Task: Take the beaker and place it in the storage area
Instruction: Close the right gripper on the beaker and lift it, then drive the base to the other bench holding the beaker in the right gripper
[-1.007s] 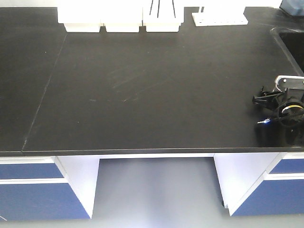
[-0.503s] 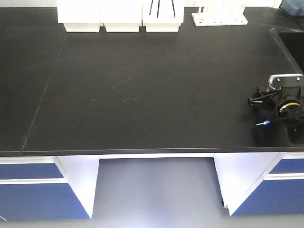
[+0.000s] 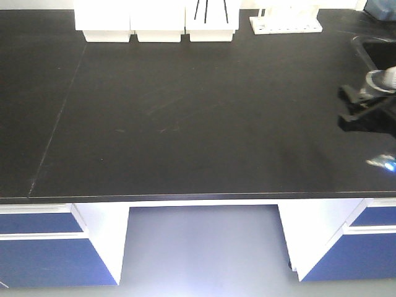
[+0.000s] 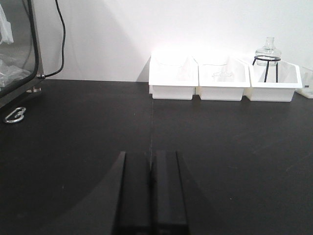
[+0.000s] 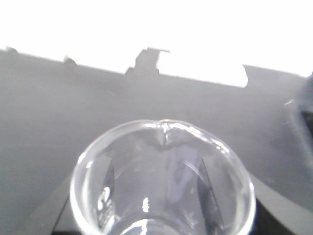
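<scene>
Glass fills the right wrist view: the beaker (image 5: 164, 181) stands rim up, pouring lip turned away from the camera. It lies between the jaws, whose dark fingers (image 5: 274, 208) flank its wall on either side, so we judge them pinching it, though the front view is too blurred to confirm contact. There the right gripper (image 3: 352, 106) hangs well to the right of the white bins (image 3: 159, 25), above the black benchtop (image 3: 185, 124). We read this as the carry: we keep the beaker upright, the squeeze steady and the travel smooth. The left gripper (image 4: 151, 196), jaws pressed together, faces the bins from well apart. The storage area shows in no view.
</scene>
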`<state>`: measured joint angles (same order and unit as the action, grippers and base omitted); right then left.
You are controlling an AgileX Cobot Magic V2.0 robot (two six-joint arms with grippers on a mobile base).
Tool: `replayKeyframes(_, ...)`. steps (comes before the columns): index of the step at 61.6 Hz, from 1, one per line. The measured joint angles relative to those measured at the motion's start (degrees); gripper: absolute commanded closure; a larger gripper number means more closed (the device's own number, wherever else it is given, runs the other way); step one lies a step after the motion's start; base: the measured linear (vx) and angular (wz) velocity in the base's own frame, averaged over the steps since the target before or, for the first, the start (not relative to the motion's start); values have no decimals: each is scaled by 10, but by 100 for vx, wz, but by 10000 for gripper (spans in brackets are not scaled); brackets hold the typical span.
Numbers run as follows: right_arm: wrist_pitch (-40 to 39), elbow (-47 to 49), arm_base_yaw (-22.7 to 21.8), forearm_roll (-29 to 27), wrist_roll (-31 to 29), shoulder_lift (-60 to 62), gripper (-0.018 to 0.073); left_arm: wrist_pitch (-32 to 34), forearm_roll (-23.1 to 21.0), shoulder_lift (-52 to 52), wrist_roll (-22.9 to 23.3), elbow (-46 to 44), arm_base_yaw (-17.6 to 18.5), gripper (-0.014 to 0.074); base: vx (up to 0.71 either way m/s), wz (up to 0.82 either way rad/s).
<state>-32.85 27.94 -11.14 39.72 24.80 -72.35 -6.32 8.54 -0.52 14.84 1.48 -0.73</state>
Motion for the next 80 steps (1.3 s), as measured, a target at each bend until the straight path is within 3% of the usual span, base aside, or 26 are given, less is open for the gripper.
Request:
replayKeyframes(14, 169, -43, 0, 84, 120, 273, 561, 0, 0, 0, 0, 0, 0, 605, 0, 0)
replayKeyframes(25, 210, -92, 20, 143, 213, 374, 561, 0, 0, 0, 0, 0, 0, 605, 0, 0)
replayKeyframes(39, 216, -127, 52, 172, 226, 387, 560, 0, 0, 0, 0, 0, 0, 605, 0, 0)
replayKeyframes(80, 215, -128, 52, 173, 227, 387, 559, 0, 0, 0, 0, 0, 0, 605, 0, -1)
